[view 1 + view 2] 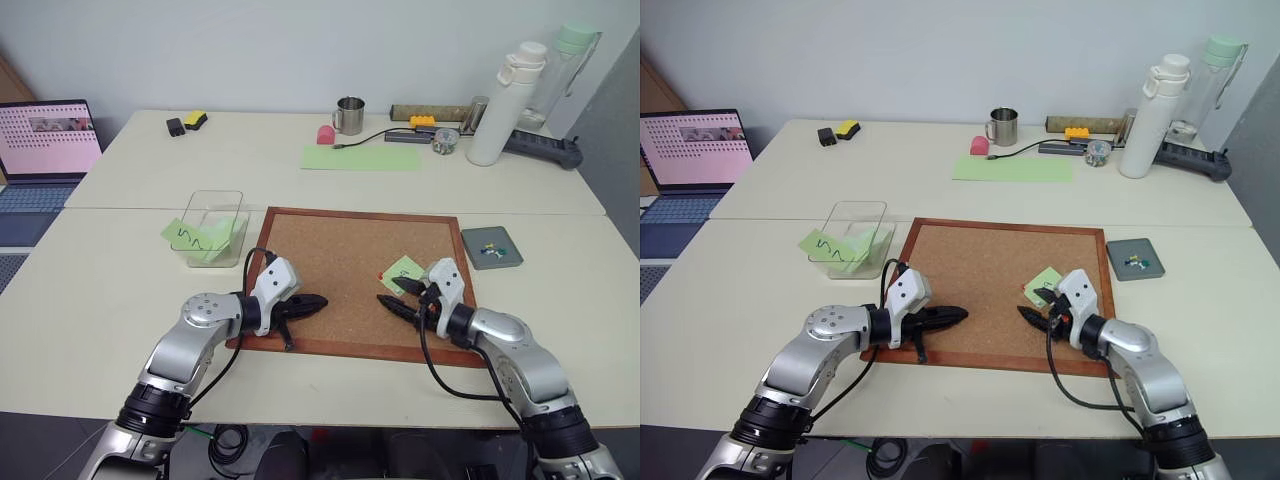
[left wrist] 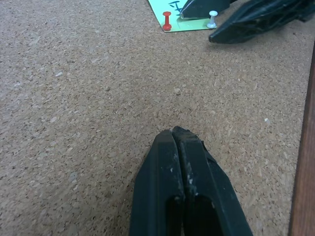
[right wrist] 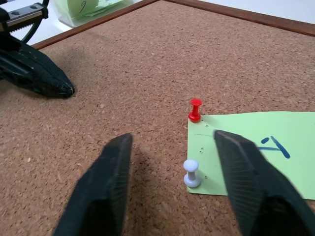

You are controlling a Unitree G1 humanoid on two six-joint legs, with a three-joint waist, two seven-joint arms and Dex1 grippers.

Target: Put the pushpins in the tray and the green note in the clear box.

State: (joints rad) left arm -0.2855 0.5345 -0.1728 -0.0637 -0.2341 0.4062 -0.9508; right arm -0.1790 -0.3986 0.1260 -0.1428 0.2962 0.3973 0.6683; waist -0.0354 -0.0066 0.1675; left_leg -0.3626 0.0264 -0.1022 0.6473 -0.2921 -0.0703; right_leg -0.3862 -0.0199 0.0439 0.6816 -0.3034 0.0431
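A light-green note (image 3: pixel 256 147) with a handwritten mark lies on the right part of the cork board (image 1: pixel 350 250). A red pushpin (image 3: pixel 195 109) and a white pushpin (image 3: pixel 191 173) stand along its edge. My right gripper (image 3: pixel 172 142) is open just above the board. Its fingers straddle the white pin and the note's corner without touching them. My left gripper (image 1: pixel 322 300) is shut and empty, low over the board's front left, pointing toward the right one. The clear box (image 1: pixel 215 225) stands left of the board with squiggle-marked green notes in it. The grey tray (image 1: pixel 491 246) lies to the board's right.
A few small pins lie in the tray. A laptop stands beyond the table's left edge. Across the back table are a metal mug (image 1: pixel 349 115), a large pale-green sheet (image 1: pixel 360 157), a white bottle (image 1: pixel 505 105) and a power strip (image 1: pixel 545 148).
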